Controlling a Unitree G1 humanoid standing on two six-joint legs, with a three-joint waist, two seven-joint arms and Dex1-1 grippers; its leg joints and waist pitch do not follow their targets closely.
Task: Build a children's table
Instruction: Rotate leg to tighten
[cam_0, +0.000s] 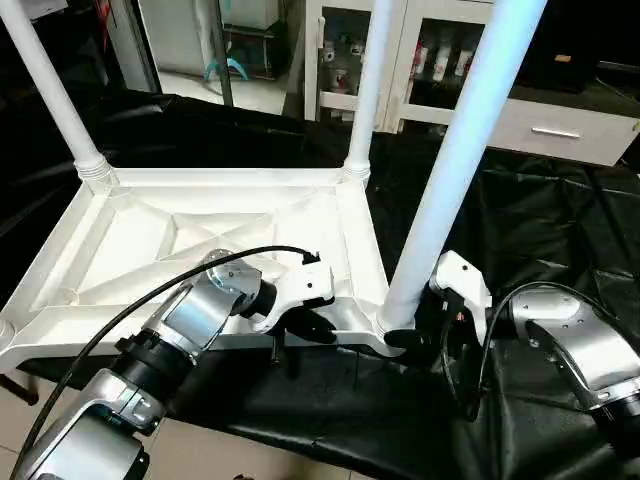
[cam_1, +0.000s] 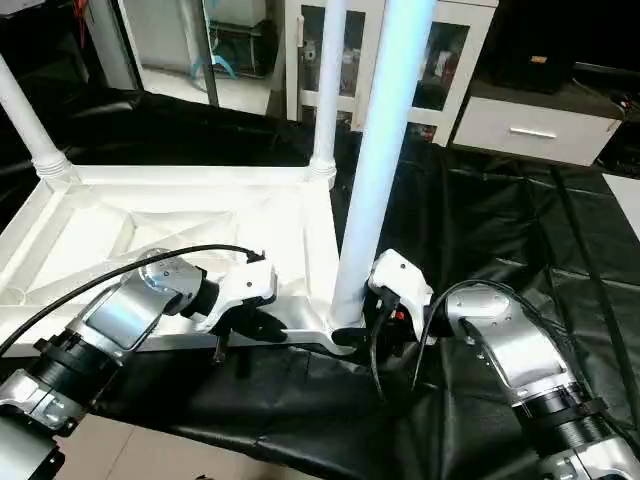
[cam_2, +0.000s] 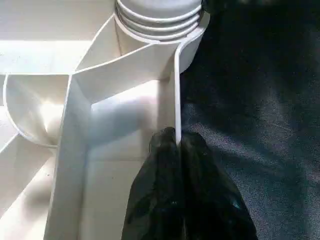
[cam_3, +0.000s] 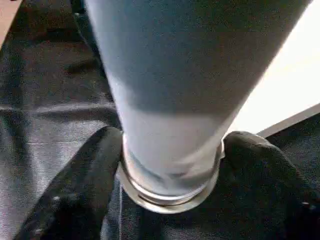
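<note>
The children's tabletop (cam_0: 230, 235) lies underside up on the black-covered worktop (cam_0: 540, 230), ribs and X-bracing exposed. Corner sockets: far left holds a white leg (cam_0: 50, 85), far right a second leg (cam_0: 368, 85), near right a third leg (cam_0: 465, 150), each upright in its socket. The near-left socket (cam_0: 5, 335) sits at the picture's edge; contents cannot be told. Left gripper (cam_2: 178, 142) jaws are pressed together on the tabletop's near rim, beside the third leg. Right gripper (cam_3: 170, 160) jaws straddle that leg's base, one finger either side. White cabinets (cam_0: 520, 90) stand beyond the worktop
</note>
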